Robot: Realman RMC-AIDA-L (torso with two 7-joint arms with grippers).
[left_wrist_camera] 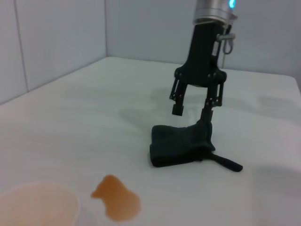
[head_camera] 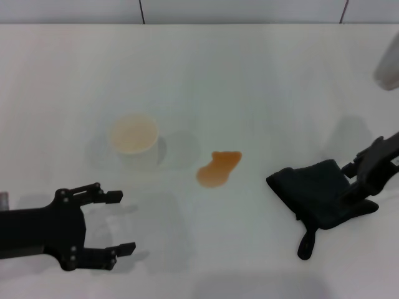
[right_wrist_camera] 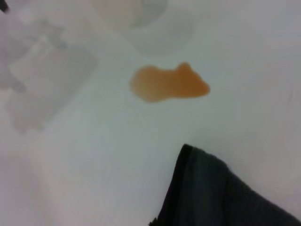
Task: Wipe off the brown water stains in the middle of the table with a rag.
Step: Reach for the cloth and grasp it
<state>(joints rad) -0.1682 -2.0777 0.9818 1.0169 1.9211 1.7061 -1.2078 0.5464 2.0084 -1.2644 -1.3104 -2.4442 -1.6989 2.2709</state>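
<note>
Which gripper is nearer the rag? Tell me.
Right. The right gripper is down at the rag, one of its fingers touching it; the left gripper hangs open across the table, past the stain.

Both grippers are matte black — the left gripper (head_camera: 118, 223) with two slim fingers on linkage bars, the right gripper (left_wrist_camera: 194, 111) below a silver wrist collar with a blue light.

Orange-brown water stain (head_camera: 218, 169) on the plain white table (head_camera: 249, 81); black rag (head_camera: 315, 193), white paper cup (head_camera: 134, 140).
</note>
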